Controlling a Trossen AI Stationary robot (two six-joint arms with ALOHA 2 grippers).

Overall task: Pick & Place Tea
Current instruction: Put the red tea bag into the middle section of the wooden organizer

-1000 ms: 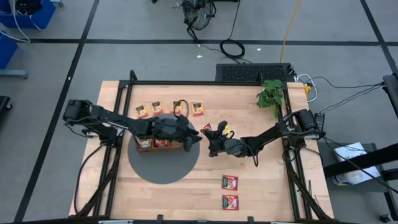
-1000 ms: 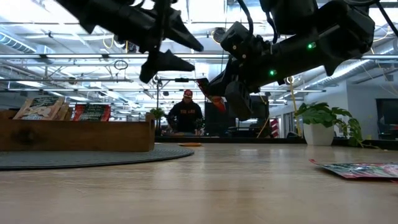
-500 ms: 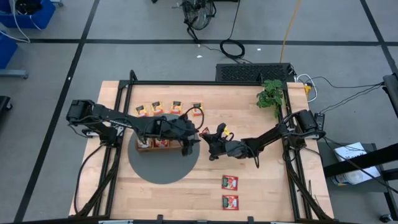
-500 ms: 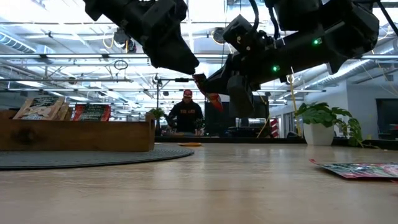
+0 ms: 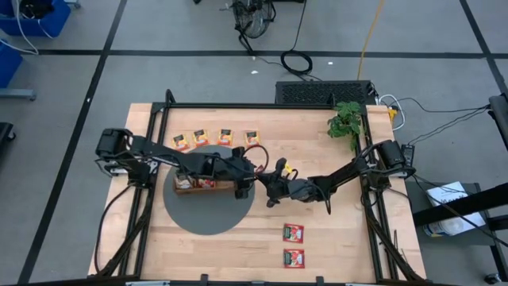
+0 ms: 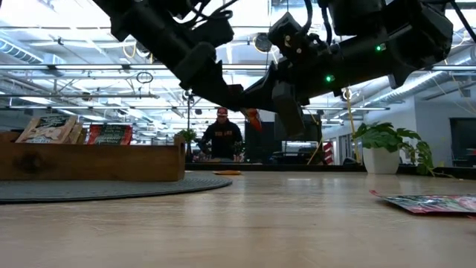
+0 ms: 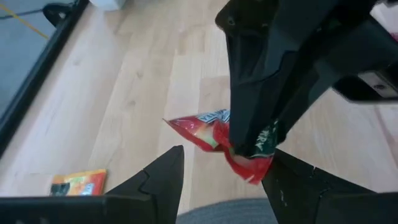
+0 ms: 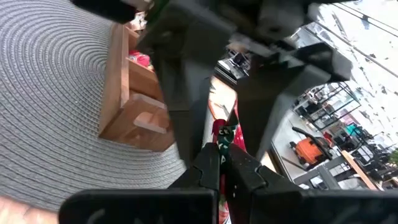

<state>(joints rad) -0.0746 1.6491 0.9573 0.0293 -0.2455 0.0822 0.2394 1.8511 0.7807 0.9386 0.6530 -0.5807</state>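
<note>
Midair above the pale wooden tabletop (image 5: 333, 238), the right tool (image 7: 252, 146) pinched a red-and-green square tea packet (image 7: 214, 134) between closed fingers, just beside the brown wooden three-compartment tray (image 5: 203, 185) on the round grey woven mat (image 5: 208, 214). Opposite it, the left tool (image 7: 224, 177) stood with fingers spread either side of that packet, not clamping it. Four orange-yellow packets (image 5: 182, 141) lay behind the tray; two red ones (image 5: 294, 233) lay near the front edge.

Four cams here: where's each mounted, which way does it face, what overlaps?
High: overhead, straight down; both arms, tray.
Low: table height, level into the room; both arms overhead.
Left wrist: past the open left tool at the red packet.
Right wrist: past the shut right tool, pinching that packet.
Shared: both wrist views show the packet.
</note>
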